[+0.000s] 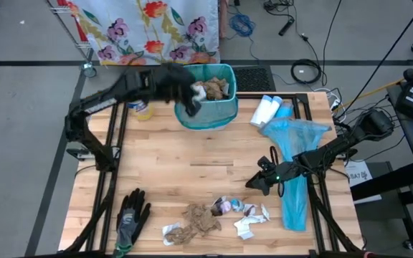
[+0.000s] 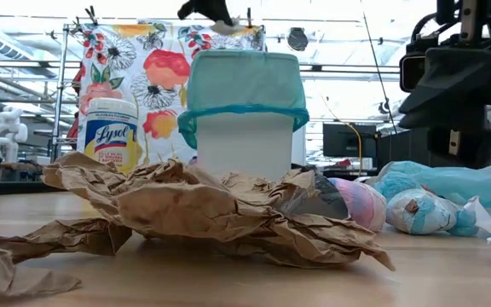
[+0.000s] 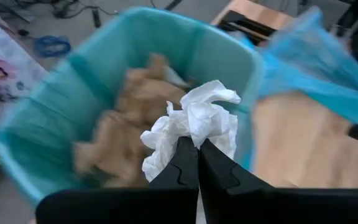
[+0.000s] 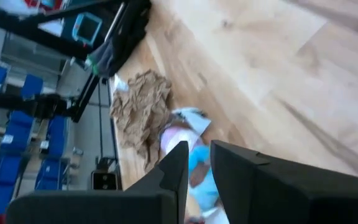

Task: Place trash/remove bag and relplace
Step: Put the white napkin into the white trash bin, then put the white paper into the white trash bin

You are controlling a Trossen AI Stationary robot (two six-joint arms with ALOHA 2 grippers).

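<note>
Step in hand looks like the drop-off: left gripper (image 3: 197,149) is pinching a white tissue wad (image 3: 194,121) tight btw its shut fingers and hanging right over the teal-lined bin (image 1: 208,107), upper centre of the high view. Bin's already holding crumpled brown paper (image 1: 216,87), so I'd say we're partway thru the trash-loading bit; bag swap isn't started. Next move, by my guess, calls for the fingers to part so the wad falls inside the rim, then a trip back to the lower centre of the table for more. The left arm is reaching in from the upper left of the high view, stretched long & fairly level, wrist tipped down at the bin mouth. Right gripper (image 1: 264,179) is waiting low over the boards at right of centre, fingers a slit apart w/ nothing btw them (as far as the right wrist view shows), next to the spare blue bag (image 1: 292,154). Still on the table near the bottom edge: brown paper towels (image 1: 203,218), white scraps (image 1: 249,222), a shiny wrapper ball (image 1: 224,206). A black glove (image 1: 131,215) is lying lower left.
</note>
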